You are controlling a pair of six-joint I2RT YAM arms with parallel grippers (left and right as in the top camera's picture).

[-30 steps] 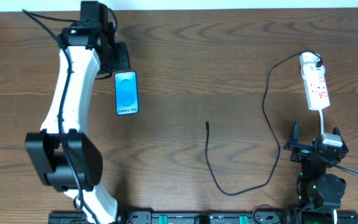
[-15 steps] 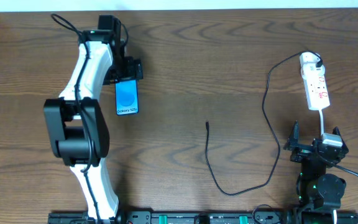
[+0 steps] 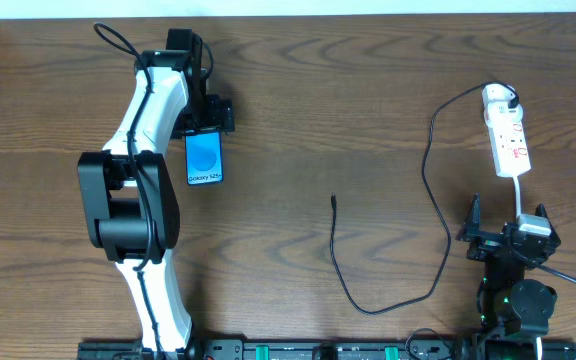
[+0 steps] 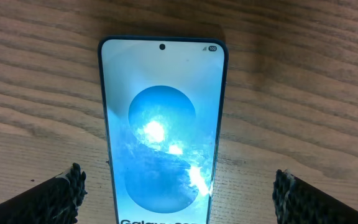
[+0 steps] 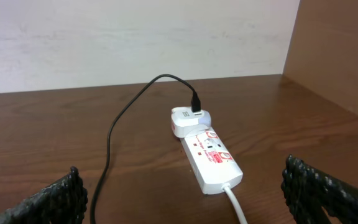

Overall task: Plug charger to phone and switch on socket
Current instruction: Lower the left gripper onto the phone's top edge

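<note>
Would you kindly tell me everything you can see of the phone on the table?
The phone is a slim rectangle with rounded corners and a dark blue frame. Its lit cyan-blue and white screen shows a round shape, "Galaxy S25" at one end and a punch-hole camera at the other. It lies flat, screen up, on the wooden table, with no cable plugged in. The left gripper is open, one finger on each side, clear of its edges.

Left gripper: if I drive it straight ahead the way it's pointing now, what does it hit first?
The phone. The left gripper points down at it, with its open fingers either side of the screen. How far above the phone it is, I cannot tell.
</note>
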